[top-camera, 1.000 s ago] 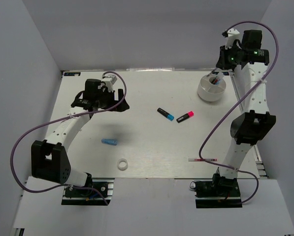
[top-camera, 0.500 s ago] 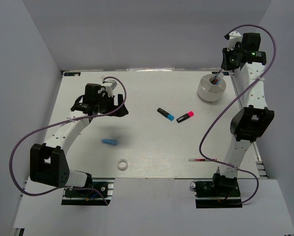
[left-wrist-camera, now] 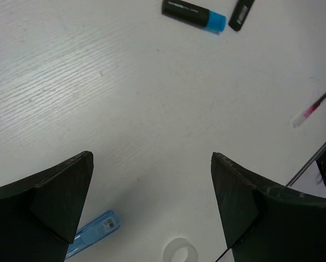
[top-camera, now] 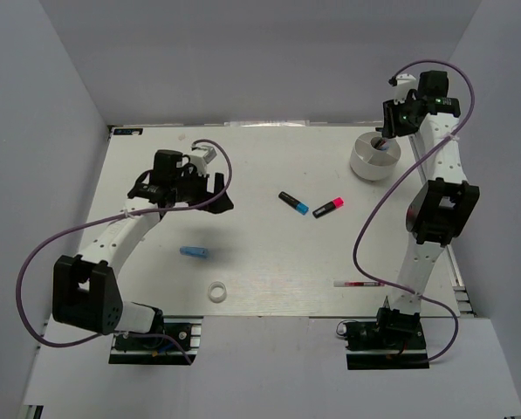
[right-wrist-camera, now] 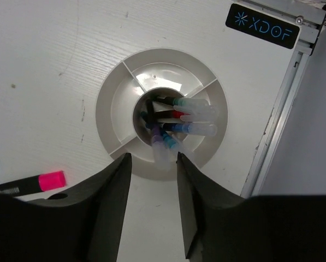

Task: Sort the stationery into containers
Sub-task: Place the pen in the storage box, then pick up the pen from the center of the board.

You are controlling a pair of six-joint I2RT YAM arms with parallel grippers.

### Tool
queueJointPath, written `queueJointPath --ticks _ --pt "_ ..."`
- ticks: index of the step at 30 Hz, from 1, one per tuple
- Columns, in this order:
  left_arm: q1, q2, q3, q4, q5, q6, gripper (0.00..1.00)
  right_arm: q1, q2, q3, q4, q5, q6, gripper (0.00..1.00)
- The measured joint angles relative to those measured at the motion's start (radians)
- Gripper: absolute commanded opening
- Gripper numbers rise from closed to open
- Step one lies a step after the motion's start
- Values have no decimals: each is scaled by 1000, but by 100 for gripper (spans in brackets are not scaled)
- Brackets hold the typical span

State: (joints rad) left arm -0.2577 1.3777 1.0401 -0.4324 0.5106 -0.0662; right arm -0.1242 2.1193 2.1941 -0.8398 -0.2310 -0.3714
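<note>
With the right gripper point(right-wrist-camera: 154, 164) part-open over the far-right dish point(right-wrist-camera: 111, 117) and holding nothing, the pen point(right-wrist-camera: 159, 144) loose in the centre cup between its jaws, a straight lift would best avoid snagging it; the left gripper point(left-wrist-camera: 152, 157) hung wide open, empty, mid-left.

There is one round white dish point(right-wrist-camera: 119, 109). Five pens point(right-wrist-camera: 173, 128) stand in its middle, as far as I can count. One more red pen point(top-camera: 359, 284) is outside it. There is one marker with a blue cap point(top-camera: 293, 202) and one marker with a pink cap point(top-camera: 327, 207), so two markers. There is one light-blue tube point(top-camera: 195, 252) and one white tape ring point(top-camera: 215, 291).
</note>
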Motion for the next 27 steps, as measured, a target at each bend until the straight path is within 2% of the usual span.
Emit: queueJointPath --ticks 4,6,9,10,13,17,19,22,27 --pt "-38 -24 -36 -9 55 74 98 0 0 0 -2 -21 5 48" --pt "-95 -43 -57 -18 67 122 96 0 -5 0 -3 -43 18 48" --pt "-237 -51 -62 -23 81 190 82 0 -30 0 -5 -76 51 48" --pt "-298 -46 -62 -24 79 210 74 -1 -48 0 -6 -89 68 48" --pt "-478 6 -49 -19 68 253 65 -6 -154 -59 11 -139 124 48" --pt "-727 212 66 -17 17 308 61 -21 -350 -165 26 -218 199 48" --pt "-808 351 168 -5 1 315 58 -27 -422 -191 35 -251 227 48" --pt "-863 558 339 16 -5 307 57 -39 -492 -207 40 -288 259 49" --pt "-890 682 407 75 -37 301 60 -65 -542 -238 40 -334 286 49"
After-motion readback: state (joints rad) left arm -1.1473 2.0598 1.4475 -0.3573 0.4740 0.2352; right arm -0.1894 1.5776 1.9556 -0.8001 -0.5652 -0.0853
